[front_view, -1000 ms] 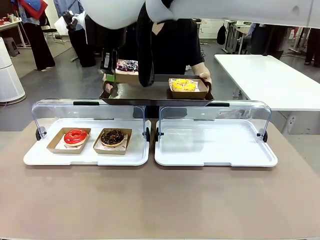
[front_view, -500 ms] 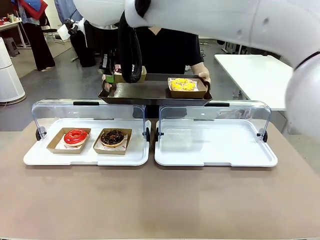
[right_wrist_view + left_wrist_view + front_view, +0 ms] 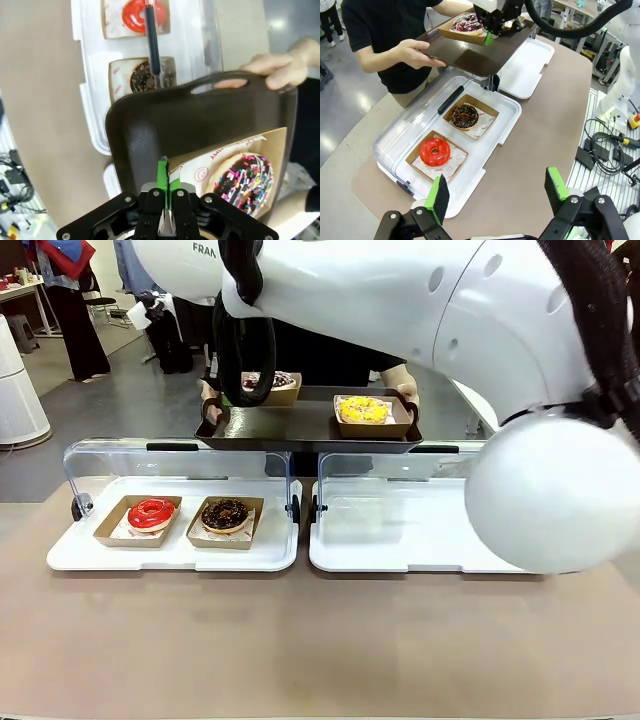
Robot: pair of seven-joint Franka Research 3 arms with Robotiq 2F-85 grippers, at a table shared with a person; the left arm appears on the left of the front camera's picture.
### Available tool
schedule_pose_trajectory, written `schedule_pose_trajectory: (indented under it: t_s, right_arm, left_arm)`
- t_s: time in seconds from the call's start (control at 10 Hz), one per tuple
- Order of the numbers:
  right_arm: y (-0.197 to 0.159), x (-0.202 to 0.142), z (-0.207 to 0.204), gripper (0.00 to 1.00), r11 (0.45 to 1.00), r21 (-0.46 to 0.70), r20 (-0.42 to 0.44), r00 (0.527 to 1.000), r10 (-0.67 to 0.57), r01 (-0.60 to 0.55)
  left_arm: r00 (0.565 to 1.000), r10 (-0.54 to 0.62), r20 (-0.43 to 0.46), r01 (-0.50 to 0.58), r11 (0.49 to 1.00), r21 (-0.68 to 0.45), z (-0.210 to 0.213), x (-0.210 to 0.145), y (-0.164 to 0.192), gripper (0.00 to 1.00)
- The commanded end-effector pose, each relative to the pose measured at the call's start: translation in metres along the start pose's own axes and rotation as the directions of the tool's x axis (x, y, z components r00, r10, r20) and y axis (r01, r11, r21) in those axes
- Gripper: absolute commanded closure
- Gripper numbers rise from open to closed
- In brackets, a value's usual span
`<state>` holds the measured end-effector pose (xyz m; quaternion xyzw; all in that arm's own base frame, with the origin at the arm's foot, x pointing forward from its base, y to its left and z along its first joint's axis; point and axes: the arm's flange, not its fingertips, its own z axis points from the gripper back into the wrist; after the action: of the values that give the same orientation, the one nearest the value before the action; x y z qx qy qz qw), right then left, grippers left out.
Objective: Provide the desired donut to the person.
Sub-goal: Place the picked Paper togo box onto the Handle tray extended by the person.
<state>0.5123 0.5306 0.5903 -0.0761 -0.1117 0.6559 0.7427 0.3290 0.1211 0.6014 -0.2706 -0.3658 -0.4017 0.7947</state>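
The person [image 3: 385, 30] in a black top holds a black serving tray [image 3: 300, 428] by both handles across the table. A yellow donut [image 3: 363, 409] in a cardboard box sits on its right part. My right gripper [image 3: 163, 176] is shut on the corner of a cardboard box holding a chocolate donut with coloured sprinkles [image 3: 246, 183], over the tray's left part [image 3: 470, 22]. A red donut [image 3: 151, 511] and a chocolate donut [image 3: 225, 513] lie in boxes in the left display tray [image 3: 175, 553]. My left gripper [image 3: 496, 192] hangs open high above the table, holding nothing.
The right display tray [image 3: 400, 540] has its clear lid [image 3: 430, 465] raised, like the left one. My right arm [image 3: 400, 300] stretches across the top of the front view. Cables and a stand [image 3: 615, 140] lie beyond the table edge. A white table [image 3: 560, 400] stands far right.
My right arm swung in nearer the camera and carried the sprinkled donut's box rightward and lower, over the tray's left part. The person's tray stayed nearly still.
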Motion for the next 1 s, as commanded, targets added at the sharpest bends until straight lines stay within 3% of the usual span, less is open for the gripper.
schedule_pose_trajectory:
  t_s: [0.0,0.9]
  right_arm:
    - [-0.045,0.037,0.011,0.98,0.998,0.004,-0.031,0.997,-0.067,0.067]
    - [-0.056,0.030,-0.030,0.98,0.994,0.084,-0.006,0.997,-0.073,0.073]
  left_arm:
    - [1.000,0.000,0.007,0.000,1.000,-0.006,0.001,0.000,-0.001,0.00]
    - [1.000,0.000,0.007,0.000,1.000,-0.006,0.001,0.000,-0.001,0.00]
